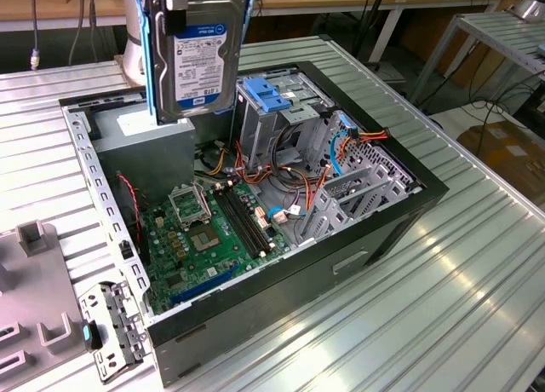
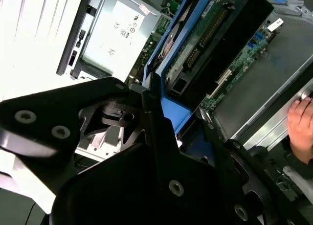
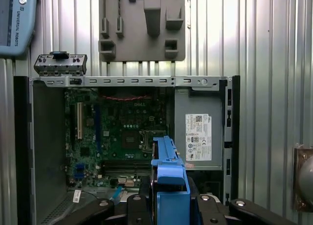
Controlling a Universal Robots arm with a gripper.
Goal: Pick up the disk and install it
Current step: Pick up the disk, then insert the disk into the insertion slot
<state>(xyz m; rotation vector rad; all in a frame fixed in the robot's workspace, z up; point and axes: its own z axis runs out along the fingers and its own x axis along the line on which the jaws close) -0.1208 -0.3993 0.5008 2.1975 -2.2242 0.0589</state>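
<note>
Drive: dark metal, white-labelled, blue-railed hard drive [image 1: 200, 64], upright, aloft at eleven o'clock of open black computer case [image 1: 281, 302].
Grip: black gripper [image 3: 171, 198] clamped on drive's rails.

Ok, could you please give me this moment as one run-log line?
end effector: shut on the disk | disk: upright, in the air over open computer case | install: not yet done

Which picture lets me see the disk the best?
The exterior view. There the disk hangs upright above the open computer case, its labelled face turned to the camera. The second wrist view shows its green circuit-board side at a slant; the first wrist view shows its blue rail edge-on.
</note>
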